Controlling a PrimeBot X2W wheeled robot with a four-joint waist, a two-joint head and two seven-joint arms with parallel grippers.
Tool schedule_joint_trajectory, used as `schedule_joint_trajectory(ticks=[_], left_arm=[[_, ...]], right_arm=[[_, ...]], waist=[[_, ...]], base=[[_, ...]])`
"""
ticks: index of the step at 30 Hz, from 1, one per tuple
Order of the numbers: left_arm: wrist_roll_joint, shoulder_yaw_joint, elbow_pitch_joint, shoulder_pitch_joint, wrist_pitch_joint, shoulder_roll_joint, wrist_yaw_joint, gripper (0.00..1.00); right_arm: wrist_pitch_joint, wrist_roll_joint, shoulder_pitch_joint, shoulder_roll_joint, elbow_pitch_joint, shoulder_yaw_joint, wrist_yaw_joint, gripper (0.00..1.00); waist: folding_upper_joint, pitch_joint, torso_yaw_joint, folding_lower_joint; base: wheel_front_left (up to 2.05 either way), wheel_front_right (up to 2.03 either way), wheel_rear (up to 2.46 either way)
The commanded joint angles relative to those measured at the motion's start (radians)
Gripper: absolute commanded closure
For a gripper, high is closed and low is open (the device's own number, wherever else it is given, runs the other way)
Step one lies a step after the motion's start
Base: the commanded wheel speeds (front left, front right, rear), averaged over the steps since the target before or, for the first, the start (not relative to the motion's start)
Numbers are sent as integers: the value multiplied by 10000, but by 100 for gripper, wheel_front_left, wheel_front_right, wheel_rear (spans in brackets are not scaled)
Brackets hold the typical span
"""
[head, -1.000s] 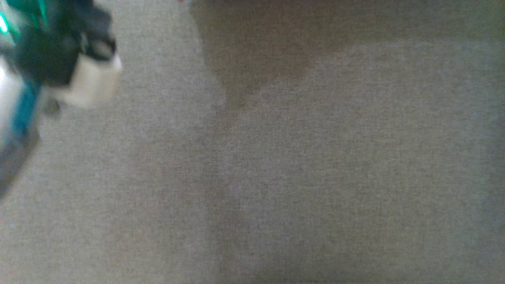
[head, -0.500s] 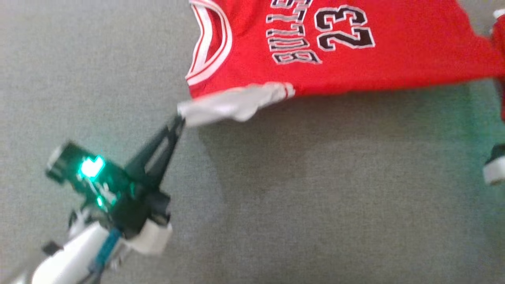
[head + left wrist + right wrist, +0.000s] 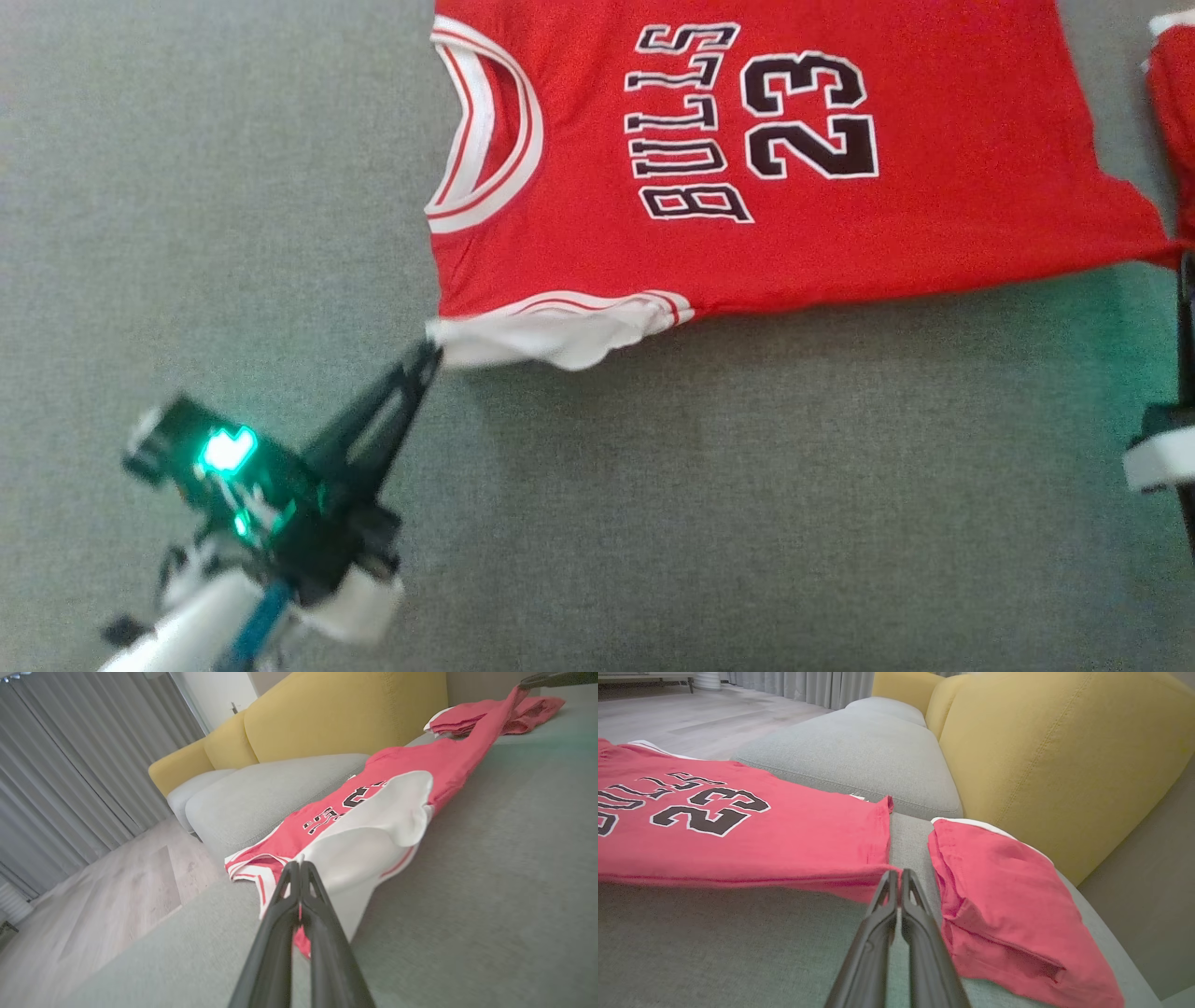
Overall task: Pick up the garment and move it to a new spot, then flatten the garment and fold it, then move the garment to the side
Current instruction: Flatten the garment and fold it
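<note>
The garment (image 3: 766, 233), a red jersey printed "BULLS 23" with white trim, hangs stretched above the grey sofa seat (image 3: 747, 485), its near edge lifted. My left gripper (image 3: 431, 350) is shut on the jersey's white shoulder corner (image 3: 355, 858). At the right edge of the head view, my right gripper (image 3: 896, 873) is shut on the jersey's bottom hem corner (image 3: 873, 882). Its far side (image 3: 714, 812) rests on the cushion.
A second red garment (image 3: 999, 896), folded, lies at the seat's right end by the yellow backrest (image 3: 1041, 756). Another grey cushion (image 3: 859, 756) lies beyond the jersey. Wooden floor (image 3: 93, 891) and grey curtains (image 3: 70, 765) lie off the sofa's left side.
My arms have moved, bringing the jersey and both grippers into sight. Over the last half second the jersey has shifted slightly toward me in the view, both grips unchanged.
</note>
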Motion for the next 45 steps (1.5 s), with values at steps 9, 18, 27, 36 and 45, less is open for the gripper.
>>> schedule_joint_trajectory(ticks=[9,18,27,36,45], left_arm=[[1247,970,1234,-3874,-14,-49,-1415,100],[1939,1181,2546,-6522,-15,-504,-2024,100],[2220,1074,3426,-7482,-15,-886,-1964,83],[1117,1710,3518,-6119,-15,-1627,-1011,0],[-548,2798,3018,-2466,-15,-3051,-768,0]], right_arm=[[86,195,-2348,-577,838,710,-7,100],[-86,273,-4340,-979,1990,1286,-7,100],[-198,-16,-5415,-857,2719,1657,-7,100],[-244,-252,-5355,-357,2523,1238,-7,0],[-247,-288,-3728,711,1609,485,-7,0]], waist=[[-1,1235,-33,0],[-1,2051,-48,0],[-1,2513,-26,0],[-1,2122,14,0],[-1,1379,-47,0]], base=[[0,0,0],[0,0,0],[0,0,0],[0,0,0],[0,0,0]])
